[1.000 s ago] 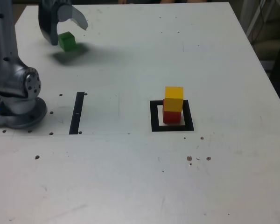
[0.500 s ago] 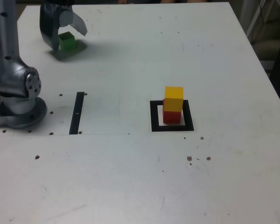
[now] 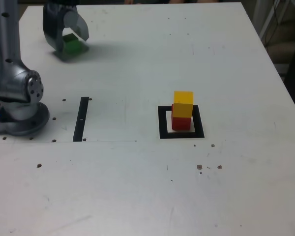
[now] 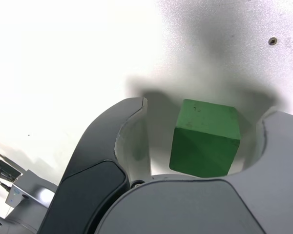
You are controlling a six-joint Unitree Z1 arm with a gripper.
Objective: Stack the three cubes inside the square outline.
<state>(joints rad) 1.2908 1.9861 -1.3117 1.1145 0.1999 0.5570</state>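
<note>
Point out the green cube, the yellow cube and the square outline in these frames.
green cube (image 4: pixel 205 139), wrist view, on its front face between the jaws.
yellow cube (image 3: pixel 183 103), exterior view, on its front face, atop the red cube.
square outline (image 3: pixel 163 123), exterior view, on the black band at that view's left.

Matt green cube (image 4: pixel 205 139) between smooth, satin dark-grey jaws — table (image 3: pixel 137 187) pale, faintly speckled, dull sheen.
</note>
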